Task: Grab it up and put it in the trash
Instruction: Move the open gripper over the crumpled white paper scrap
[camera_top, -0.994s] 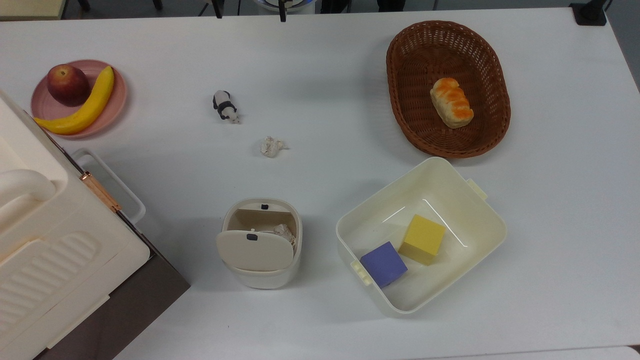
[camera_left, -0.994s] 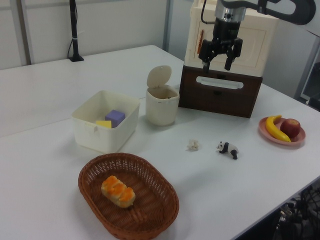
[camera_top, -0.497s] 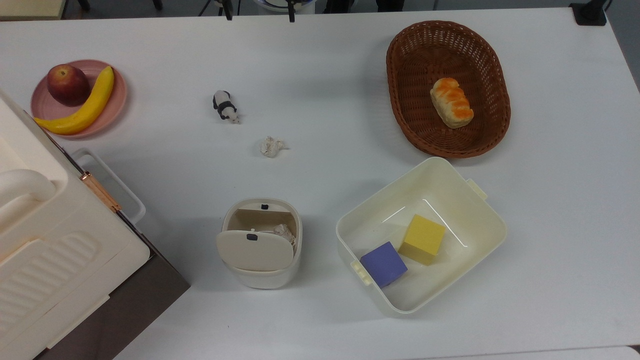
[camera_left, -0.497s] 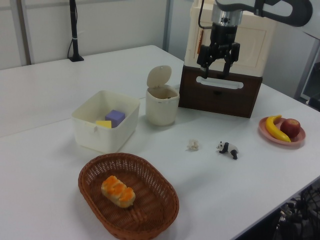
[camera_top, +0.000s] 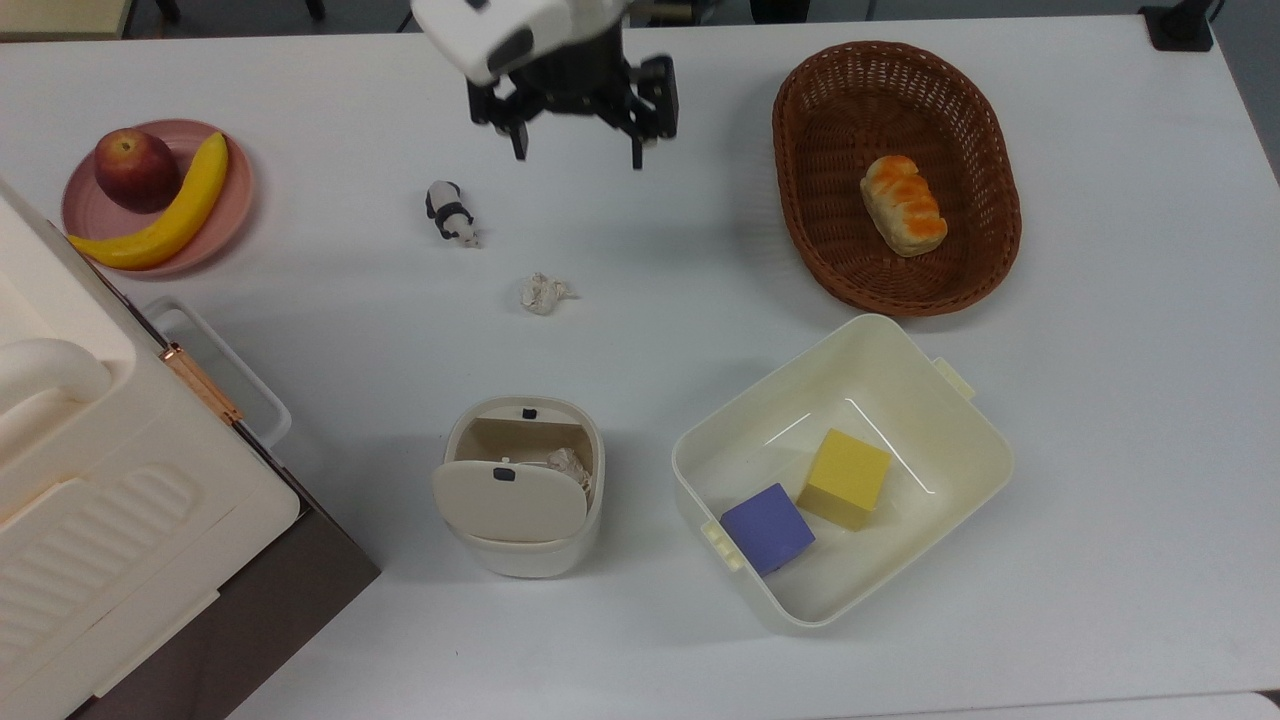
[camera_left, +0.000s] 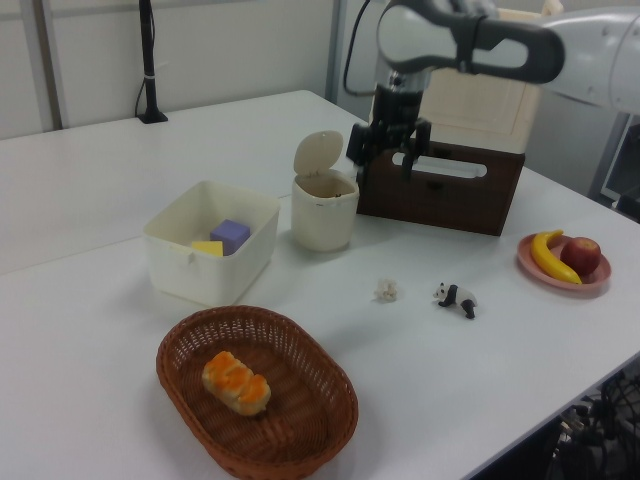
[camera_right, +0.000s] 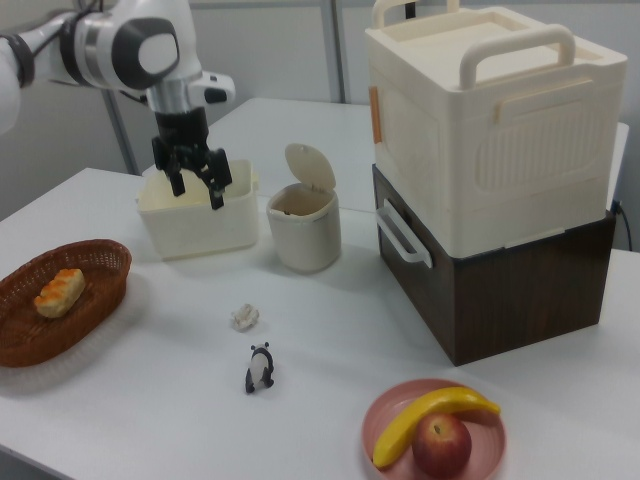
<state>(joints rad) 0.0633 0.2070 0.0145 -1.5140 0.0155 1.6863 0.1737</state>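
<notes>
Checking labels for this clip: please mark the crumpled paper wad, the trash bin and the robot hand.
crumpled paper wad (camera_top: 542, 293): top view, middle of the wad.
trash bin (camera_top: 520, 552): top view, front wall below the raised flap lid.
hand (camera_top: 577, 157): top view, midway between the open fingertips.

My white surface in a pale, evenly lit room

I am working over a wide white surface that is lying matte under soft light, with faint shadows. In the left view, pale wall panels are standing behind it, and a black post is rising from its far edge. In the right view, light grey panels are closing off the back.
</notes>
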